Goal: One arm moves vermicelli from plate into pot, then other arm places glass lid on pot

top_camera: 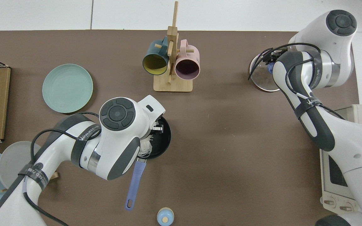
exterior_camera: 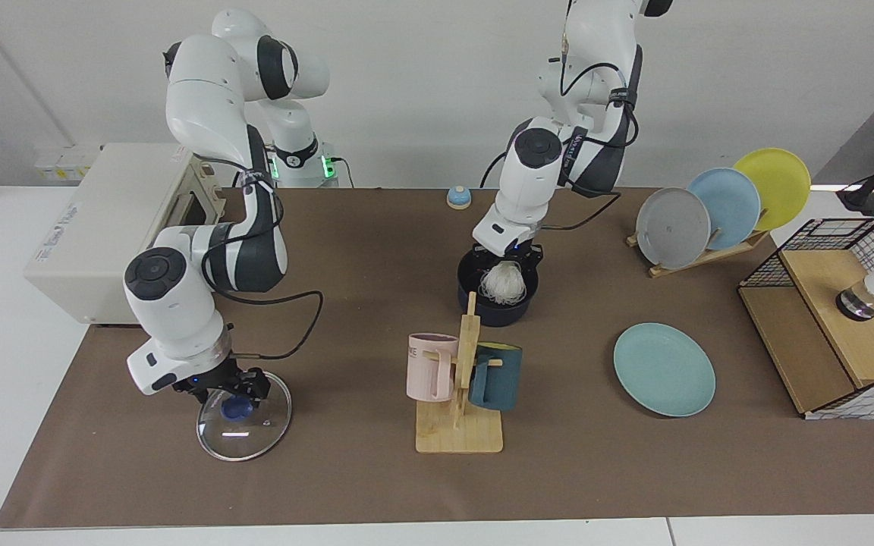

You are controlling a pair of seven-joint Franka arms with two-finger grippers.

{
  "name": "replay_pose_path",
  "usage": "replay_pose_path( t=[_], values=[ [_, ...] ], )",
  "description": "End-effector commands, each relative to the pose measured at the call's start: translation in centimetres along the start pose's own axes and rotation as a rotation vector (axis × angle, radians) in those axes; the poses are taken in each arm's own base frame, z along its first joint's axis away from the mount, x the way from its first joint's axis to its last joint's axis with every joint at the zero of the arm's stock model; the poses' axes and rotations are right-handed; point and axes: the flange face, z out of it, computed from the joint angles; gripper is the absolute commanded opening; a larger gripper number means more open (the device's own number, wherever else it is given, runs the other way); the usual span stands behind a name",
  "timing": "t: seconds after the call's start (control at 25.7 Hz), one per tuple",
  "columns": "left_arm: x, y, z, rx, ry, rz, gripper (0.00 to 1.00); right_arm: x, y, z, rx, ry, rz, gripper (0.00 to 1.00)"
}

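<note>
My left gripper (exterior_camera: 509, 262) hovers over the navy pot (exterior_camera: 522, 303), shut on the vermicelli (exterior_camera: 504, 282), whose white tangle hangs down into the pot's black inside. In the top view the left arm covers most of the pot (top_camera: 166, 138); some vermicelli (top_camera: 145, 148) and the blue handle (top_camera: 135, 182) show. The teal plate (exterior_camera: 664, 369) (top_camera: 67, 88) lies bare. My right gripper (exterior_camera: 234, 388) is low over the glass lid (exterior_camera: 251, 428), open, with its fingers either side of the blue knob (exterior_camera: 236, 408). From above, the right arm hides much of the lid (top_camera: 258, 80).
A wooden mug rack (exterior_camera: 460, 425) with a pink and a dark teal mug stands in front of the pot. Grey, blue and yellow plates sit upright on a rack (exterior_camera: 718, 212). A wire-and-wood crate (exterior_camera: 831, 334) is at one end, a white appliance (exterior_camera: 103, 227) at the other.
</note>
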Motion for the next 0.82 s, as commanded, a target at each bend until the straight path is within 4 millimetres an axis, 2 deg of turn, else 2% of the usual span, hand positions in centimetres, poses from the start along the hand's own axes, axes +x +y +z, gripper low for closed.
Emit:
replay_pose_path(
  t=[0.0,0.27,0.58,0.66,0.7,0.74,0.78],
  values=[
    [-2.1,0.7,1.4,0.015,0.031,0.018,0.00,-0.5,0.1,2.0,0.012,0.006,-0.009,0.99],
    [-1.7,0.5,4.0,0.027,0.089,0.062,0.00,-0.8,0.4,3.1,0.009,-0.005,-0.004,0.99],
    [-1.9,0.2,4.5,0.037,0.083,0.066,0.00,-0.4,0.6,3.3,0.004,0.028,-0.008,0.99],
    [-1.9,0.2,4.6,0.036,0.082,0.066,0.00,-0.4,0.7,3.9,0.006,0.025,-0.002,0.99],
    [-1.9,0.2,4.6,0.037,0.082,0.066,0.19,-0.4,0.7,4.0,0.007,0.026,0.001,0.99],
    [-1.8,0.1,4.7,0.037,0.081,0.064,0.69,-0.4,0.7,4.1,0.007,0.026,0.002,0.97],
    [-1.8,0.0,4.6,0.036,0.082,0.063,0.98,-0.4,0.7,4.1,0.004,0.026,0.002,0.92]
  ],
)
